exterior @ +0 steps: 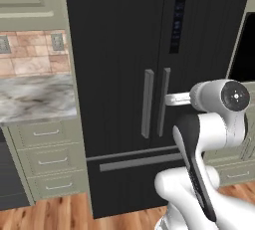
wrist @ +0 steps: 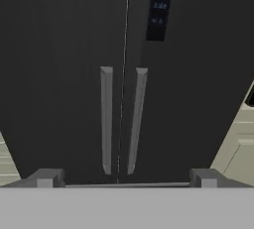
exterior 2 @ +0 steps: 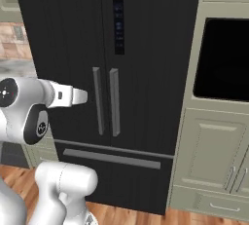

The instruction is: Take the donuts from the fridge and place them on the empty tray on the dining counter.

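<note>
The fridge [exterior: 119, 50] is a tall black French-door unit, and both its doors are closed. Two grey bar handles [wrist: 106, 119] [wrist: 136, 119] run either side of the centre seam, with a dark dispenser panel [wrist: 158, 7] above on the right door. My gripper [wrist: 126, 178] is open with nothing between its fingertips [wrist: 47, 177]. It points straight at the middle of the handles, a short way off the doors. From the base, the hand [exterior: 169, 98] [exterior 2: 80, 96] sits level with the handles' middle. The donuts are hidden behind the closed doors. The tray and the dining counter are out of view.
A marble counter [exterior: 35, 97] on sage-green drawers [exterior: 45, 159] adjoins the fridge on the left. A black wall oven [exterior 2: 226, 61] in sage cabinetry stands on the right. The freezer drawer has a long horizontal handle [exterior: 139, 162]. Below is wood floor [exterior: 60, 216].
</note>
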Tool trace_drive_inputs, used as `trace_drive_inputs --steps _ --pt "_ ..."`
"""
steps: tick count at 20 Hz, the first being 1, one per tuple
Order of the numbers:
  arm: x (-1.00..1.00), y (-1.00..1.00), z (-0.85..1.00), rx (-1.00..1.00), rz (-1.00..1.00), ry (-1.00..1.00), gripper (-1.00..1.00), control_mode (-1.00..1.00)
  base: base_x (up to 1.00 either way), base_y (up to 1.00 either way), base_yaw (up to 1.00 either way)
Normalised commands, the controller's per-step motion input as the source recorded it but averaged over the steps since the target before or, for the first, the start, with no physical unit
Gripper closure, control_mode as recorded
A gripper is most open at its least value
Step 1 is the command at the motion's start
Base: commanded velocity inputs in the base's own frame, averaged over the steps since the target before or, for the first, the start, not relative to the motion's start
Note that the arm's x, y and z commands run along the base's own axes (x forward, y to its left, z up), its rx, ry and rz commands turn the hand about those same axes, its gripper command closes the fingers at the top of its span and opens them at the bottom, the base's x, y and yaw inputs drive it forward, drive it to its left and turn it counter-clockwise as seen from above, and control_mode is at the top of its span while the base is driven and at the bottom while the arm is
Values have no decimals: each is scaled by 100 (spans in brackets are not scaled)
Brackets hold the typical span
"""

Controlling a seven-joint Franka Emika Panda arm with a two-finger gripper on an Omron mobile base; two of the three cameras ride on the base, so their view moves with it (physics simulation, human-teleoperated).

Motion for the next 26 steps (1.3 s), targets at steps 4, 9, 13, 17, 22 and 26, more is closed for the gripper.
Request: trace_drive_inputs --steps 4,9,13,17,22,26 --pt "0 0 0 0 0 0 -100 100 0 1 0" --pt "0 -23 0 5 1 2 -100 -100 0 0 0" --pt "28 -51 -2 10 13 6 -100 -100 0 0 0" --pt "33 -39 -7 7 16 0 -100 -100 0 0 0" --pt "49 -19 -5 1 4 18 -100 -100 0 0 0" --pt "74 -6 -9 0 0 25 -100 -100 0 0 0"
